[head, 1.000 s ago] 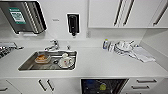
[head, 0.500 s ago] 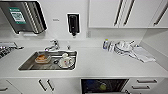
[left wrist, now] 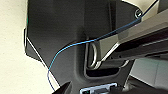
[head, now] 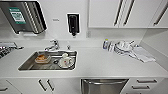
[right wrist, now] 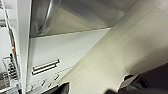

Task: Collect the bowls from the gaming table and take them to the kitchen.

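Place: the kitchen, facing a white countertop (head: 100, 62) under white wall cabinets with dark bar handles (head: 112, 13).
Bowls: a red-orange round plastic bowl (head: 42, 58) lies in the steel sink (head: 30, 63), just beside a pale bowl (head: 65, 61) holding something whitish.
Beside: stacked white crockery (head: 122, 46) on a cloth, well apart from the sink.
Grippers: I cannot tell whether either is apart or together.
Advice: judging by the sink, delivery looks done or nearly; anything more should go down gently, clear of the chrome tap (head: 53, 45).
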